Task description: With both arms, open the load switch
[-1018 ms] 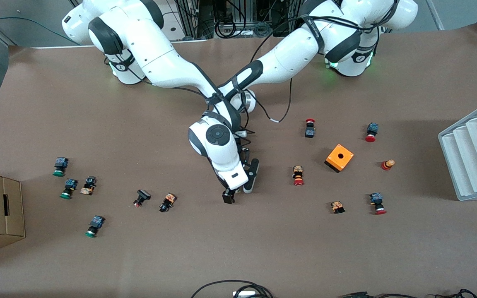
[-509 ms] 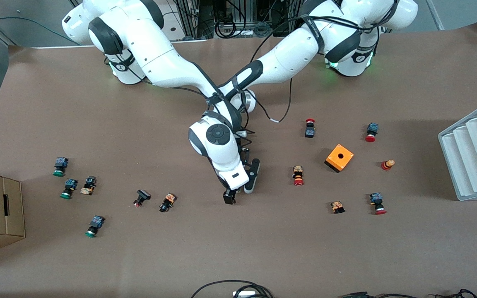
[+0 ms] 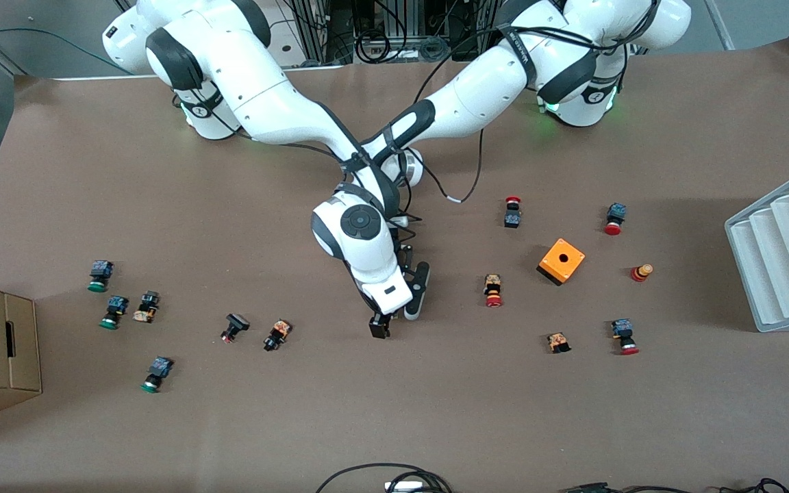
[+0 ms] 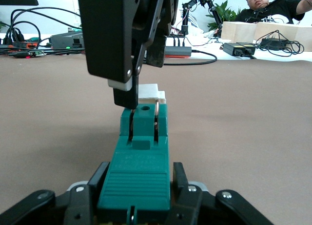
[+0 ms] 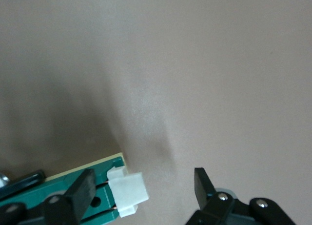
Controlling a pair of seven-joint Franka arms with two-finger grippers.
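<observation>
One green load switch sits clamped in the left gripper, low over mid-table, well toward the right arm's end from the orange box. Spread wide around its white slider, the right gripper grips nothing.

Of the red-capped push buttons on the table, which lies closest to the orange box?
The red-capped push button lying between the orange box and the grippers; the other red ones lie farther from the box.
</observation>
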